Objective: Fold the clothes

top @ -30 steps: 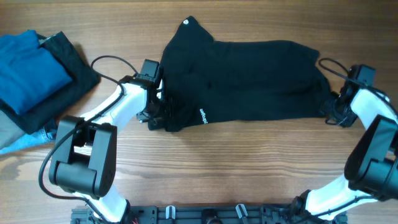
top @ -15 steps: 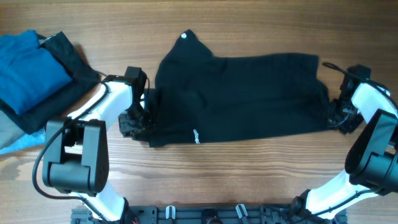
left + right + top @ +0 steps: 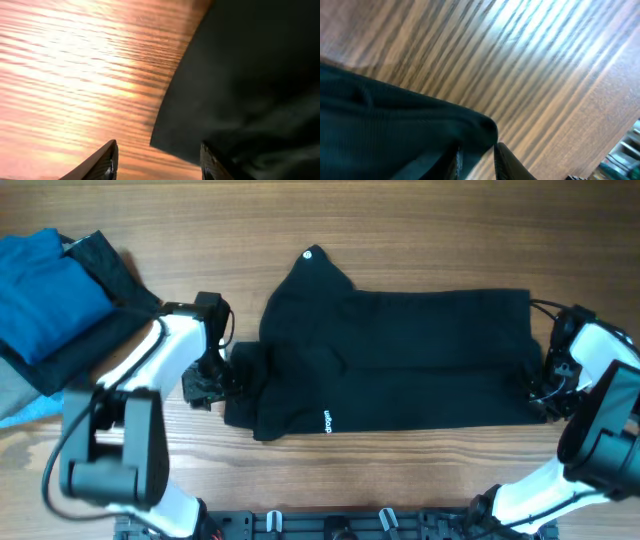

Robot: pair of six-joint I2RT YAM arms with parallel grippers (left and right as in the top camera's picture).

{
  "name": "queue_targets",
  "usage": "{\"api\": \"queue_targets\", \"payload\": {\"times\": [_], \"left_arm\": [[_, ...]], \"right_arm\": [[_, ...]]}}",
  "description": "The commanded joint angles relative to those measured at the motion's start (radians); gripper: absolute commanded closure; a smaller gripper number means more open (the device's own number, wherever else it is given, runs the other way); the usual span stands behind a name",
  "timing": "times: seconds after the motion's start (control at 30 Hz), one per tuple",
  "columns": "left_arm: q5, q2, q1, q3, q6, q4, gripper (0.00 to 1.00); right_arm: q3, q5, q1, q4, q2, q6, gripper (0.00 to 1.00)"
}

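I see the black garment spread across the middle of the wooden table, with its white logo at the far peak and its white lettering by the near hem. My right gripper is at the garment's right edge, fingers partly open at a fold of the fabric. My left gripper sits at the left edge with its fingers spread apart, and the cloth reaches one of them. A folded blue garment lies on a black cloth at the far left.
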Motion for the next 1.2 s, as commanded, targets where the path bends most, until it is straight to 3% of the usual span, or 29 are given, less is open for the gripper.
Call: {"api": "queue_targets", "payload": {"times": [0.0,0.03,0.07,0.1,0.2,0.3,0.6,0.93,1.0,1.17], "left_arm": [[-0.017,-0.136,0.008,0.021,0.002,-0.004,0.41],[-0.017,-0.161,0.008,0.031,0.002,-0.003,0.37],[-0.017,-0.185,0.008,0.042,0.002,-0.001,0.27],[-0.005,-0.214,0.008,0.056,0.002,0.013,0.17],[0.059,-0.261,0.008,0.084,0.035,0.099,0.05],[0.145,-0.267,0.008,0.121,0.067,0.249,0.05],[0.322,-0.073,0.008,0.19,0.081,0.707,0.0],[0.34,0.256,-0.026,0.256,0.042,1.006,0.0],[0.34,0.294,-0.041,0.256,0.043,1.04,0.09],[0.339,0.366,-0.085,0.256,0.043,1.141,0.12]], "right_arm": [[0.042,-0.056,-0.009,0.0,-0.14,-0.047,0.69],[0.055,-0.074,-0.009,0.0,-0.172,-0.067,0.66],[0.068,-0.084,-0.009,0.0,-0.203,-0.076,0.53],[0.083,-0.107,-0.009,0.005,-0.241,-0.092,0.25],[0.112,-0.209,-0.009,0.039,-0.313,-0.161,0.1],[0.116,-0.369,-0.006,0.089,-0.377,-0.289,0.08],[0.116,-0.586,-0.003,0.111,-0.41,-0.326,0.05],[0.115,-0.725,-0.003,0.108,-0.41,-0.351,0.0],[0.115,-0.724,-0.003,0.107,-0.41,-0.351,0.0],[0.113,-0.724,-0.003,0.095,-0.409,-0.349,0.01]]}}
